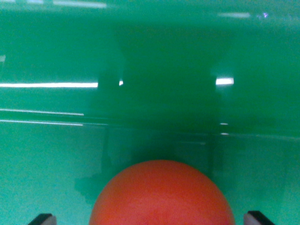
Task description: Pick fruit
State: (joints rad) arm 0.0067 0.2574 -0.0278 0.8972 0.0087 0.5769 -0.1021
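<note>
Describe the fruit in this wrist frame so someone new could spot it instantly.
Glossy green surface fills the whole wrist view. At the bottom centre a round orange-red fruit rises from the lower edge, between the two dark fingertips of the gripper. It is the only warm-coloured, rounded thing in view.

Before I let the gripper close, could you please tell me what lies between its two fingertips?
In the wrist view, the orange fruit sits between the gripper's dark fingertips, on the glossy green surface. Nothing else shows there.
</note>
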